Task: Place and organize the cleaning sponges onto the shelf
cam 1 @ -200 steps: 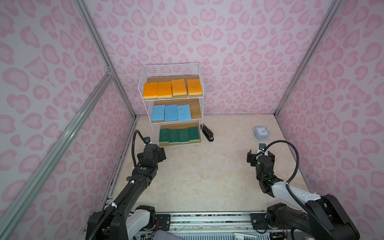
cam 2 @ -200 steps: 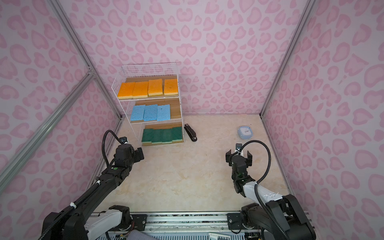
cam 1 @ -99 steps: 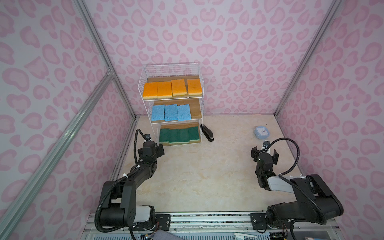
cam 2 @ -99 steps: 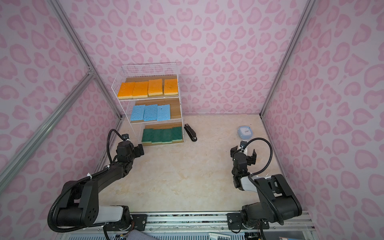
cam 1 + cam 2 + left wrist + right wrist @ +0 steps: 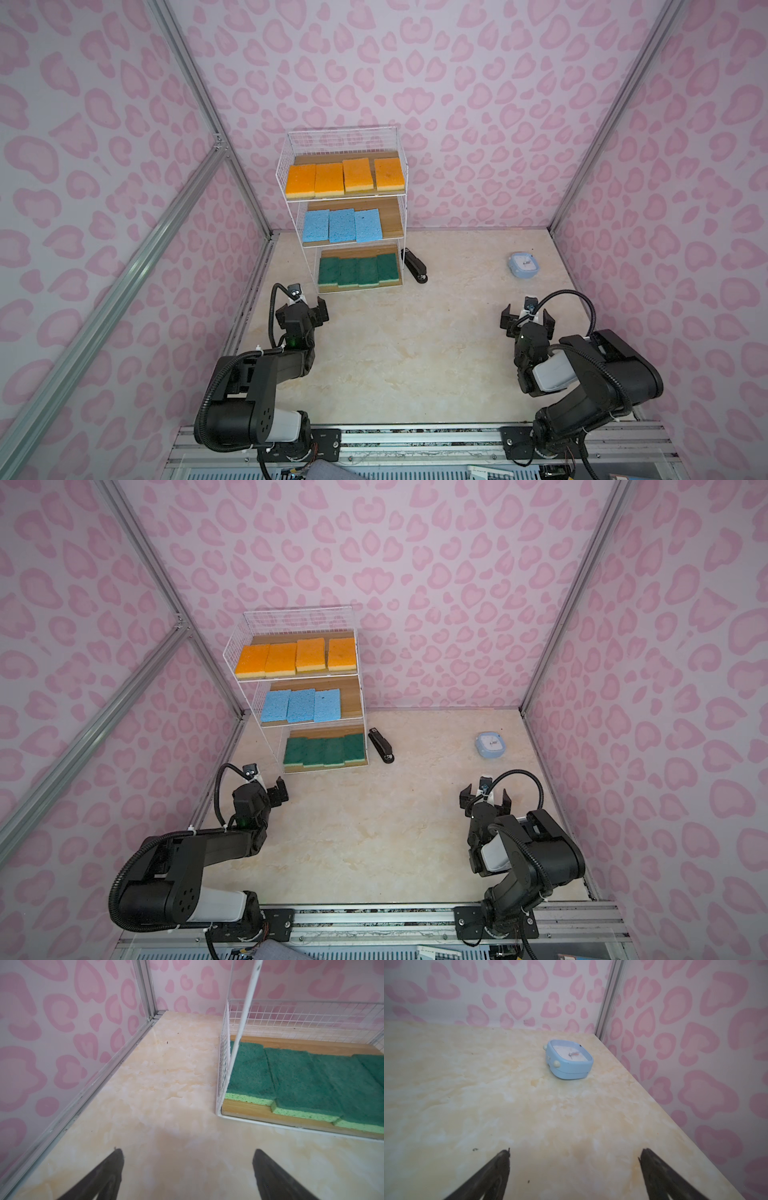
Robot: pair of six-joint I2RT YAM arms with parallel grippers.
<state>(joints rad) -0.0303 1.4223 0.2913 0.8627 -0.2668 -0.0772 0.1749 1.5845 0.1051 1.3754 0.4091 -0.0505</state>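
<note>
Both top views showed the tall white wire-mesh shelf (image 5: 391, 216) w/ wooden boards holding flat rectangular orange sponges (image 5: 329, 179) on its top tier, light-blue sponges (image 5: 342, 225) mid, dark-green sponges (image 5: 358, 272) at bottom (tidy rows). The left gripper (image 5: 188, 1154), near the shelf, and right gripper (image 5: 527, 321), well apart from it, gaped wide, empty. Black stapler (image 5: 415, 267) lay beside the shelf.

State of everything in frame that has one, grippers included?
orange sponges: four in a row, top tier
blue sponges: three side by side, middle tier
green sponges: four side by side, bottom tier
shelf: upright, every tier loaded
stapler: closed, lying on the table beside the shelf
pale-blue clock: lying face up on the table
left gripper: jaws open, empty
right gripper: jaws open, empty
</note>
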